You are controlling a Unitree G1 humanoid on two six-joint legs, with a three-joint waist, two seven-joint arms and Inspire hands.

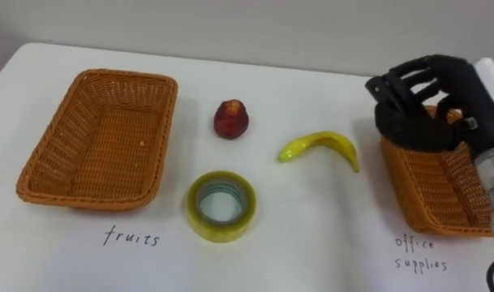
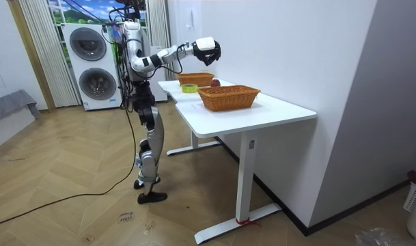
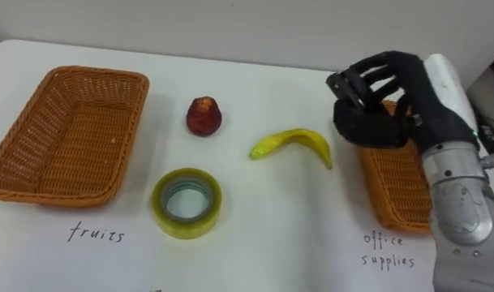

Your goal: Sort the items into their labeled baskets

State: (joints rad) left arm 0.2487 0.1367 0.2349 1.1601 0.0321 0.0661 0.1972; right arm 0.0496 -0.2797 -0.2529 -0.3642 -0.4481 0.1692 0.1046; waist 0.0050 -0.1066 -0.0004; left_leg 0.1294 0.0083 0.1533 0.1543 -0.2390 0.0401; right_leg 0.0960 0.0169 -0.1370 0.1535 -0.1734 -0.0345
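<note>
White surface (image 1: pixel 311 243) before us carries a tape roll (image 1: pixel 221 207) near its front edge and a banana (image 1: pixel 321 147) mid-surface; our right hand (image 1: pixel 429 112) hovers, fingers curled in, over the right-edge basket (image 1: pixel 441 195).

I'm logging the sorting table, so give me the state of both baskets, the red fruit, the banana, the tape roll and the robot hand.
Fruits basket: upright, empty.
Office supplies basket: upright, nothing seen in the part that shows.
Right robot hand: nearly closed, holding nothing, raised over that basket and hiding part of it.
Red fruit: on the table, outside both baskets.
Banana: lying on the table, unsorted.
Tape roll: lying flat, hole up.
</note>
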